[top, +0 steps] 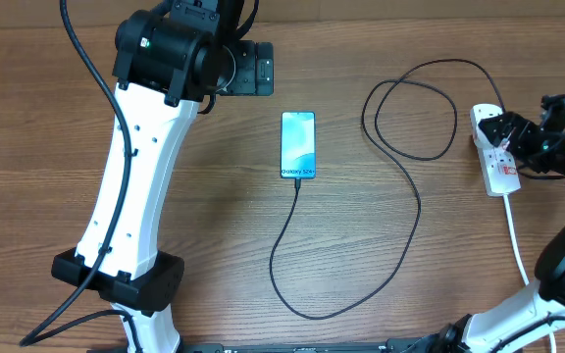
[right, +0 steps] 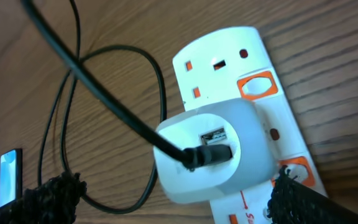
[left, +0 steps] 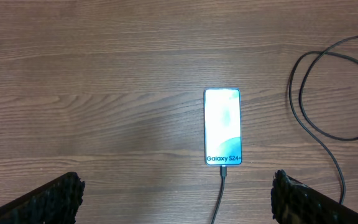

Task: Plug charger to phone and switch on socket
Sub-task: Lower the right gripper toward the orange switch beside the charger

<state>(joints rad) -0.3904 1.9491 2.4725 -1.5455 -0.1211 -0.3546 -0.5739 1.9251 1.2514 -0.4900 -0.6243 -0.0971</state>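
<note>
The phone [top: 298, 145] [left: 222, 127] lies flat mid-table with its blue screen lit. The charger [top: 415, 201] is a thin black cable; its small tip sits in the phone's lower end [left: 224, 172], and its other end is plugged into a white adapter [right: 213, 149] seated on the socket [top: 499, 167] [right: 229, 59], a white strip with orange switches [right: 258, 86]. My left gripper [top: 253, 69] [left: 176, 202] hovers open above the table to the left of the phone. My right gripper [top: 523, 132] [right: 176, 199] hangs open over the socket, a finger on either side of the adapter.
The cable makes a loose loop [top: 410, 108] between phone and socket and a long bend [top: 312, 312] toward the front edge. The socket's thick white cord [top: 516, 240] runs toward the front right. The left arm [top: 135, 176] spans the table's left side.
</note>
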